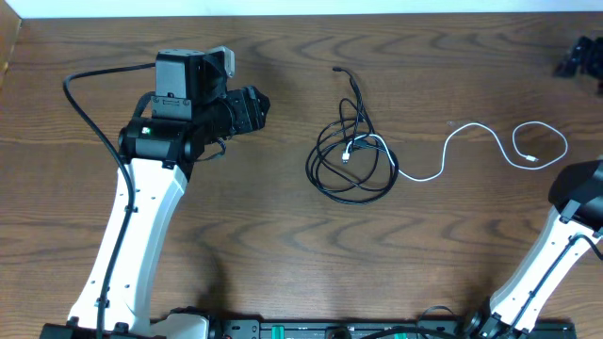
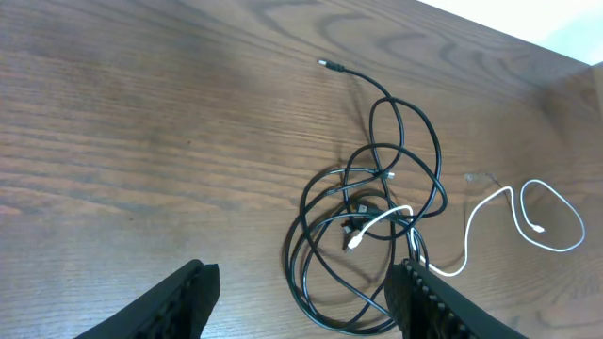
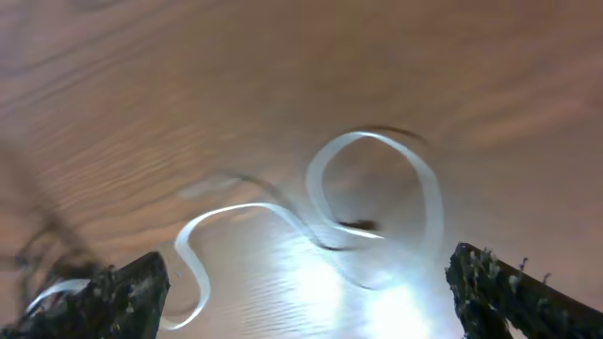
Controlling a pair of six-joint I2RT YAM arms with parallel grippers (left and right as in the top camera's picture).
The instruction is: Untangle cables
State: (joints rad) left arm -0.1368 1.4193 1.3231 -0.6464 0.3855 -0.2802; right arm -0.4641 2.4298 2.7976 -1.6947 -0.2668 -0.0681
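The black cable [image 1: 353, 160] lies in a tangled coil at mid-table, one plug end pointing to the far side. The white cable [image 1: 476, 125] has one plug end inside the coil and snakes right to a small loop [image 1: 539, 146]. My left gripper [image 1: 252, 108] is open and empty, left of the coil. In the left wrist view the coil [image 2: 363, 202] and the white cable [image 2: 468, 226] lie just ahead of the open fingers [image 2: 303, 282]. My right arm [image 1: 577, 193] is at the right edge. Its open, empty gripper [image 3: 309, 273] hovers beyond the white loop [image 3: 372, 137].
My right gripper hovers at the far right corner. The table's far edge runs along the top, with a pale wall strip behind it. A black rail [image 1: 330, 330] runs along the front edge between the arm bases.
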